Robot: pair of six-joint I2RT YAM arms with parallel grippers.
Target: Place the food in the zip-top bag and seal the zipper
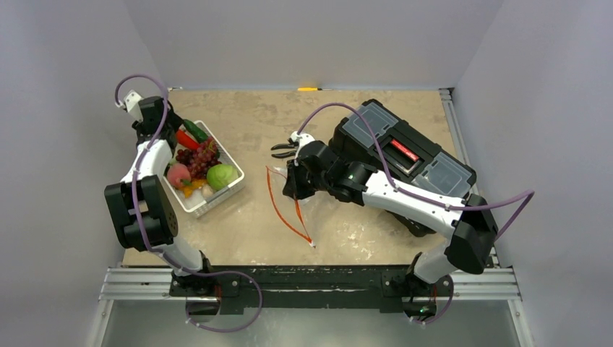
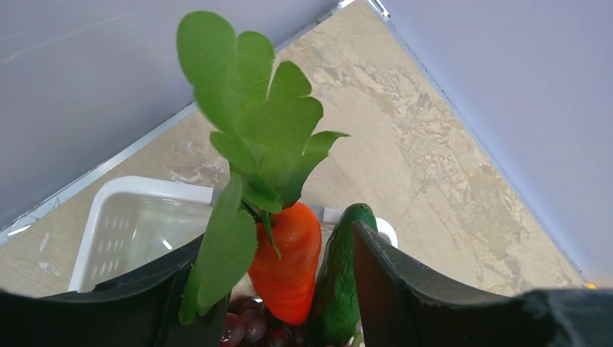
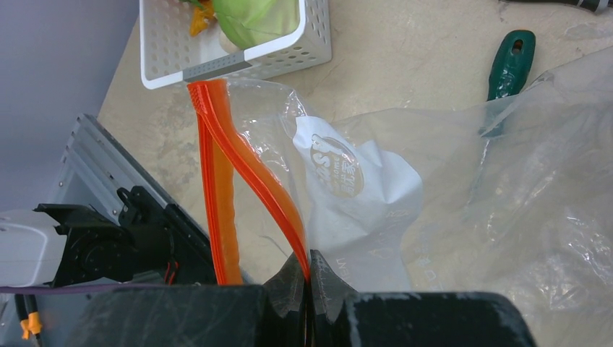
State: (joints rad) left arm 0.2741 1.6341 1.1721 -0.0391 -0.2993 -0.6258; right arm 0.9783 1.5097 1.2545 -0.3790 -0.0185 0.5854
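Observation:
The white basket (image 1: pixel 230 189) holds the food: carrot (image 1: pixel 186 139), cucumber (image 1: pixel 195 130), grapes (image 1: pixel 203 155), peach (image 1: pixel 178 175) and cabbage (image 1: pixel 222 176). My left gripper (image 1: pixel 160 121) hangs over the basket's far end. In the left wrist view it (image 2: pixel 278 242) is open, with the carrot (image 2: pixel 289 264) and cucumber (image 2: pixel 338 285) between its fingers and grapes (image 2: pixel 244 325) below. The clear zip-top bag (image 1: pixel 322 210) lies mid-table with its mouth parted. My right gripper (image 1: pixel 293 179) (image 3: pixel 307 273) is shut on one orange-red zipper strip (image 3: pixel 253 166); the other strip (image 3: pixel 220 210) hangs loose. The bag (image 3: pixel 448 195) spreads to the right.
Black-handled pliers (image 1: pixel 285 150) lie just beyond the right gripper. A black toolbox (image 1: pixel 401 148) stands at the right. A green tool handle (image 3: pixel 510 61) lies partly under the bag. The basket's corner (image 3: pixel 238 61), with the cabbage (image 3: pixel 253 16), sits close to the bag's mouth.

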